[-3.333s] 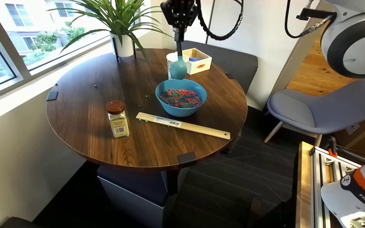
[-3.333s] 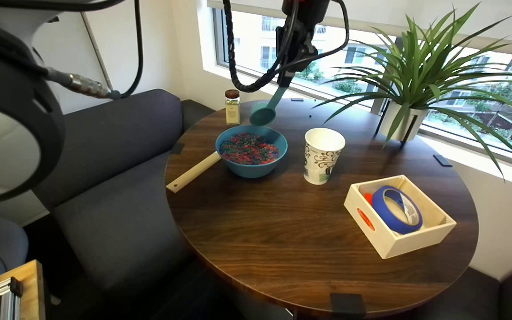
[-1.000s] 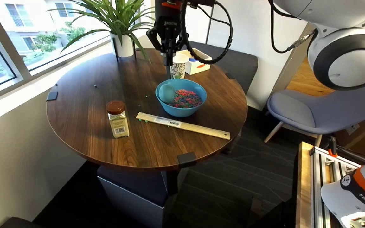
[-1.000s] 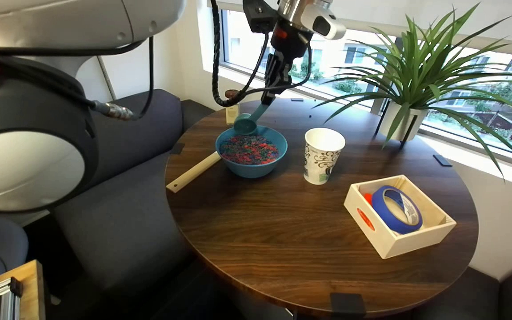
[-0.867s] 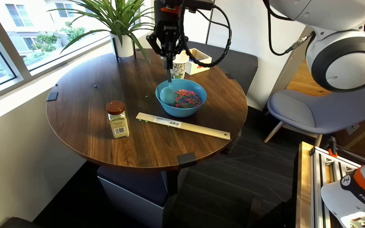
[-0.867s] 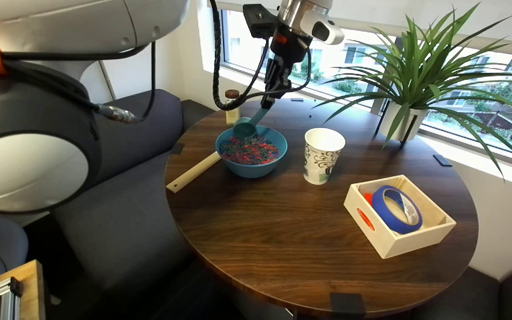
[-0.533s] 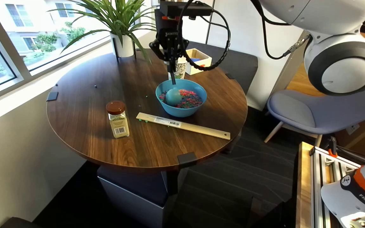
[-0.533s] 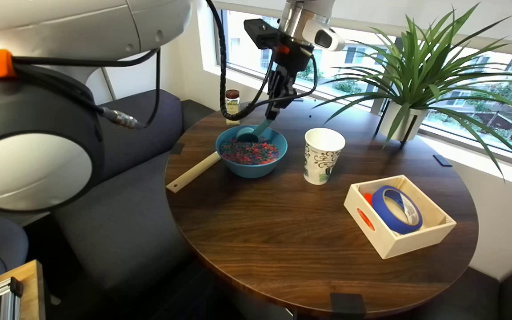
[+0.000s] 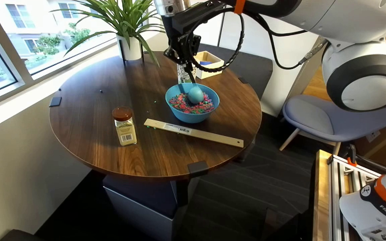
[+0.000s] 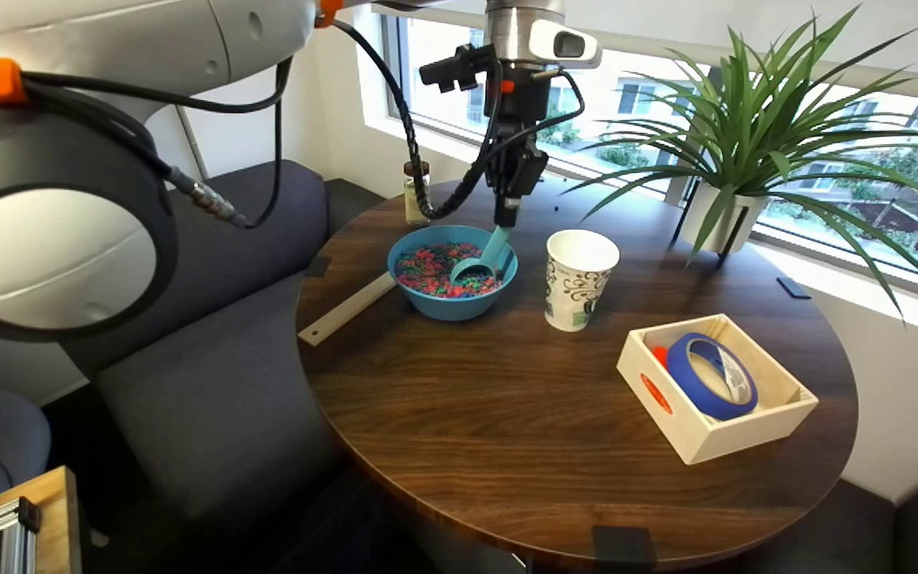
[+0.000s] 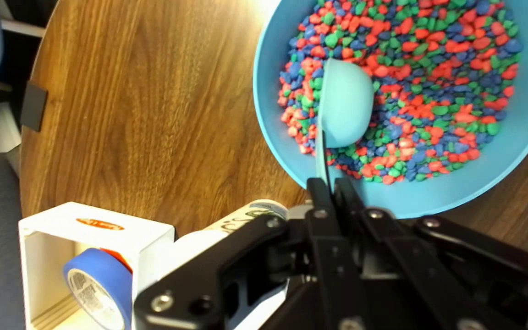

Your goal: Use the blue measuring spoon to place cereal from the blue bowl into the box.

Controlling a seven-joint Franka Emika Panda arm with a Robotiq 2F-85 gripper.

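My gripper [image 11: 332,185] is shut on the handle of the blue measuring spoon [image 11: 349,103]. The spoon's scoop is inside the blue bowl [image 10: 447,309], its edge down in the cereal [image 11: 442,105], on the side nearer the paper cup. In an exterior view the tilted spoon [image 10: 475,267] shows some cereal at its mouth. The cereal is a heap of small red, green and blue pieces. The box [image 10: 666,410] is pale wood with an orange-red oval label. It stands beyond the cup and also shows in the wrist view [image 11: 94,224].
A patterned white paper cup [image 10: 574,287] stands between bowl and box. A roll of blue tape [image 10: 710,379] and a red item [image 10: 661,356] lie in the box. A wooden ruler [image 9: 194,132] lies beside the bowl. A red-lidded jar [image 9: 124,127] and a plant [image 10: 722,215] stand farther off.
The spoon has gone from above the bowl down into the cereal and across toward the cup side. The gripper and wrist have tilted. The cereal surface is disturbed.
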